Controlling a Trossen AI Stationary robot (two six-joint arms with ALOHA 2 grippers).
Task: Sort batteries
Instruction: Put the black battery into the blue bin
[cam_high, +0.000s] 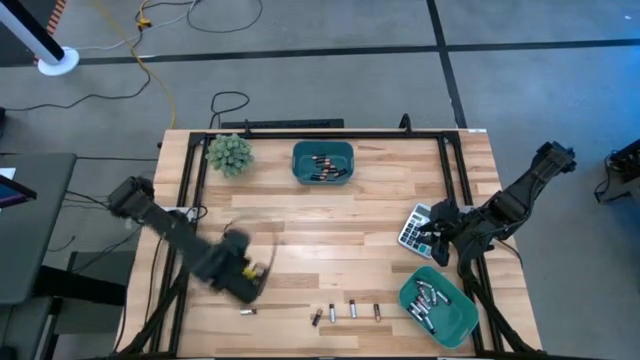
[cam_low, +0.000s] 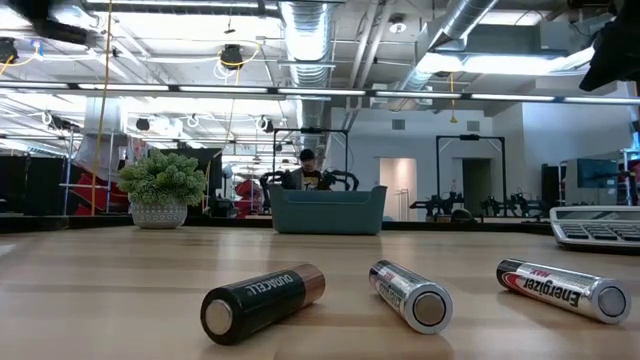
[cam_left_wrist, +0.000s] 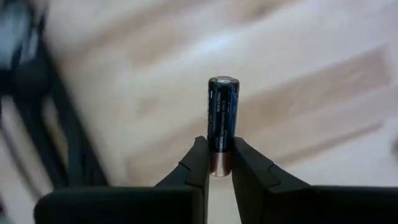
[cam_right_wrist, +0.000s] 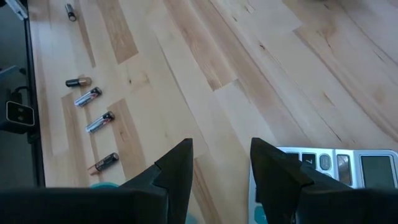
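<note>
My left gripper hangs over the table's near left part, shut on a black battery with a copper-coloured end. Several more batteries lie on their sides in a row near the front edge, and one lies apart to the left. The low view shows three of them close up. My right gripper waits open at the right, beside the calculator, with nothing between its fingers. My left gripper pinches the battery's copper-coloured end between its two fingertips. The fingers point steeply down. The battery sticks out past the fingertips in line with them, its other end toward the table, lifted clear of the wood.
A teal bin with several batteries stands at the far middle, another at the near right corner. A small potted plant is at the far left. A grey-white calculator lies at the right. Bare wood spreads across the table's middle.
</note>
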